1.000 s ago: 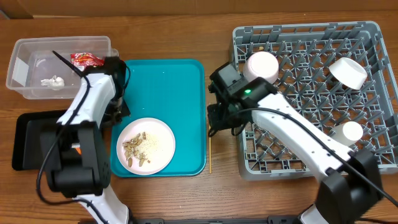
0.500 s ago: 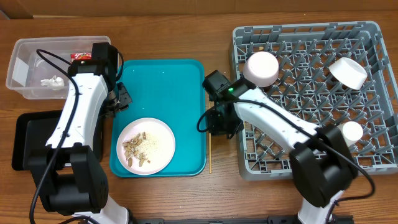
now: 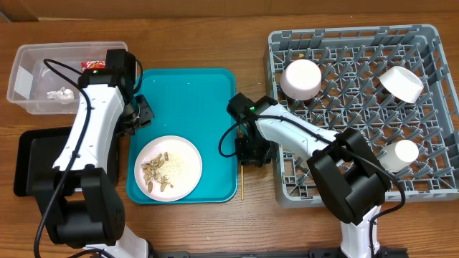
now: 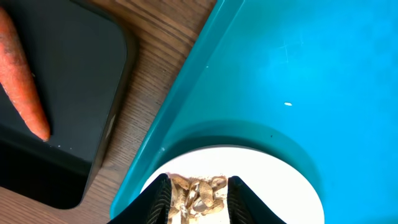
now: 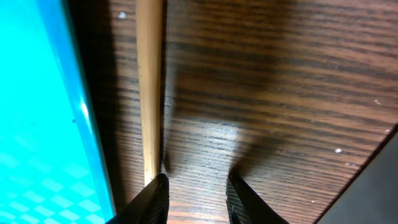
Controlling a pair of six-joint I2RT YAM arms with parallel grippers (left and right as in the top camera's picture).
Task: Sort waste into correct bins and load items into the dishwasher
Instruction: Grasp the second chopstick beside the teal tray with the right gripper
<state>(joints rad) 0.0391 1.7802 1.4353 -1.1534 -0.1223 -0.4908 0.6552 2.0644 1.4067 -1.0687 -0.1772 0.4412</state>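
Closest in, at the right gripper (image 5: 196,193): jaws part open, empty, poised low over the bare wooden table (image 5: 267,93). Just beside the left fingertip (image 5: 155,196), a thin wooden chopstick (image 5: 149,93), flat on the wood, running alongside the rim of the teal tray (image 5: 56,137). Cannot tell whether a second stick lies tight against it.

Likely very light, stiff and smooth, so apt to roll or skate away under a glancing touch. Little height to catch. Best to shift left until the stick sits between the pads, press down to the wood, then pinch across its width near mid-length so it lifts level. Not much room on the tray side.

Further left, at the left gripper (image 4: 199,182): jaws partly spread, holding nothing, above the white plate (image 3: 185,159) of beige food scraps (image 3: 154,172). Beyond that, an orange carrot (image 4: 25,81) in the black tray (image 4: 81,93).

Farthest off, a red snack wrapper (image 3: 93,65) and white tissue (image 3: 61,93) in the clear tub (image 3: 32,57); two white bowls (image 3: 301,77) and a small cup (image 3: 404,152) in the grey dish rack (image 3: 351,33).
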